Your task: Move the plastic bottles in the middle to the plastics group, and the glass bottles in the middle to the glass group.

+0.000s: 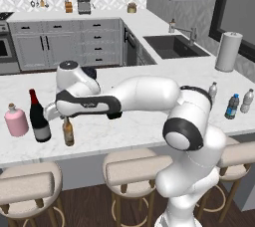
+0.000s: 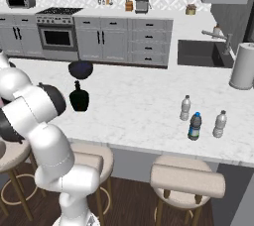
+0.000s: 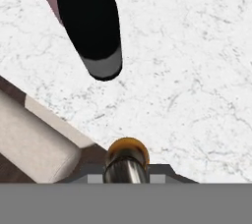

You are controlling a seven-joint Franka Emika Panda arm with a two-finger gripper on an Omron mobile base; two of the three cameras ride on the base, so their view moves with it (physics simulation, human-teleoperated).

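Wine bottle and pink bottle are crowding the counter's left end, the amber beer bottle held in the gripper just beside them. Black flask is occupying the middle. Three water bottles are clustering right; bare marble is lying open between.

The slim amber-brown glass beer bottle is held in the gripper over the white marble surface, just right of the tall dark wine bottle and squat pink bottle.
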